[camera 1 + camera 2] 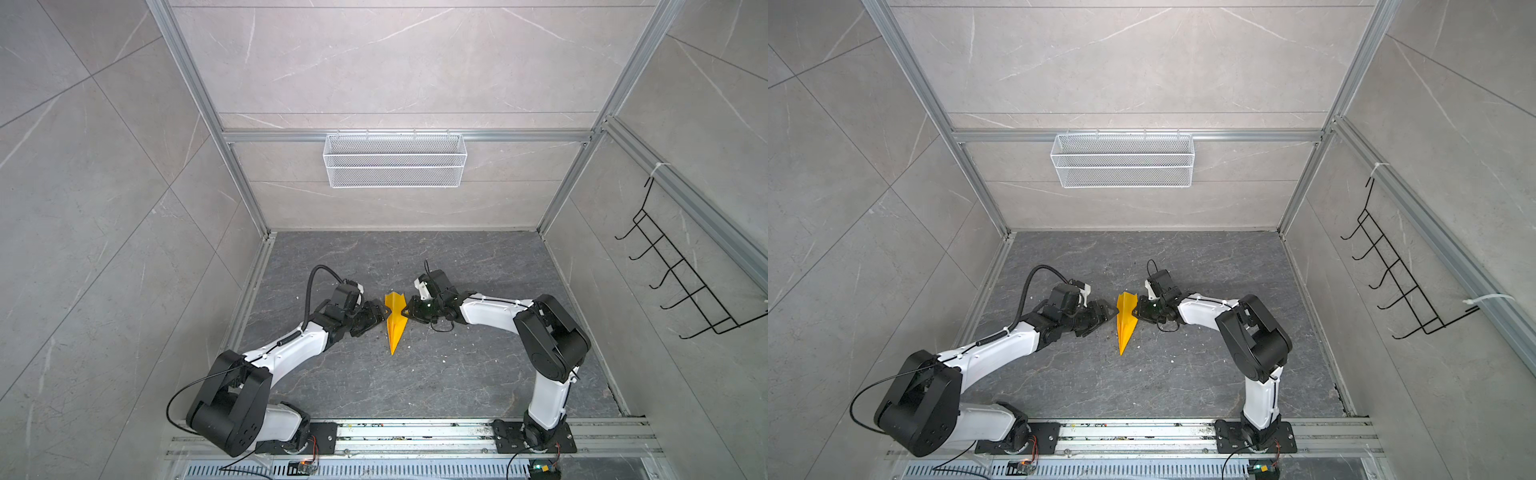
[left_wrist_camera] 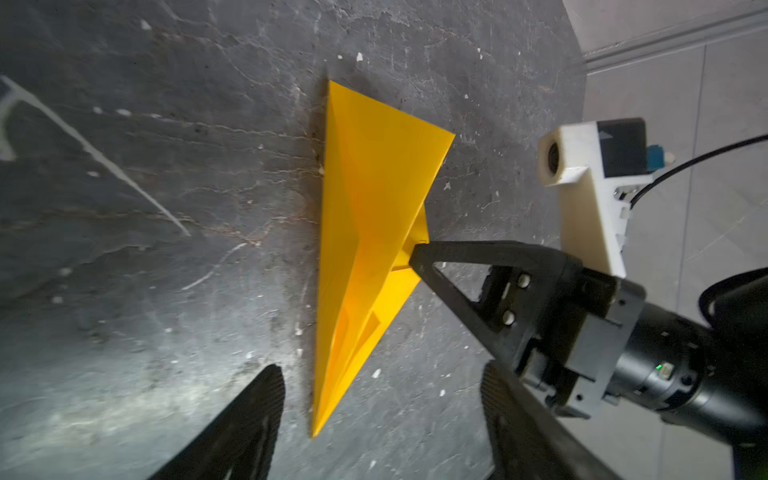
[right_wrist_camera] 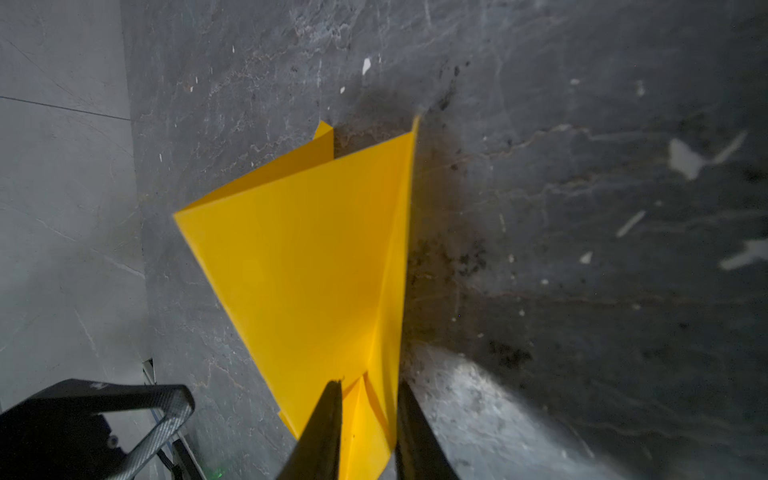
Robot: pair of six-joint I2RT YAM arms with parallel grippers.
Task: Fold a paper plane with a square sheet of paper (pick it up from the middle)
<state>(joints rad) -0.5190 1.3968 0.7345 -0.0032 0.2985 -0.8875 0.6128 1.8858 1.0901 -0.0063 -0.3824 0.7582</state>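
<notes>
Top views both show the dark grey stone table (image 1: 457, 374) (image 1: 1183, 374) filling the lower middle of the frame, with pale tiled walls around it. The left arm (image 1: 291, 353) reaches in from the lower left corner and the right arm (image 1: 494, 311) from the lower right, and they meet near the table's centre. A white mesh basket (image 1: 395, 160) hangs on the back wall in the upper middle. A black hook rack (image 1: 681, 282) hangs on the wall at the right edge.

The paper plane (image 1: 395, 320) (image 1: 1126, 320) lies at the centre of the table between the two claws. It is a narrow yellow dart, with its nose toward the lower edge of the frame and its wide tail toward the back wall.

The left gripper (image 1: 380, 320) (image 1: 1106, 318) sits just beside the plane's left edge. In the left wrist view (image 2: 380, 370) its jaws are spread wide, with the plane's (image 2: 365, 232) nose in the gap between them, touching neither.

The right gripper (image 1: 409, 313) (image 1: 1136, 311) (image 2: 415, 253) meets the plane's right wing. In the right wrist view (image 3: 370, 386) its jaws stand a little apart, with a raised fold of the plane (image 3: 307, 270) between them. I cannot tell whether they pinch it.

Small white flecks (image 1: 444, 360) dot the table near the plane.
</notes>
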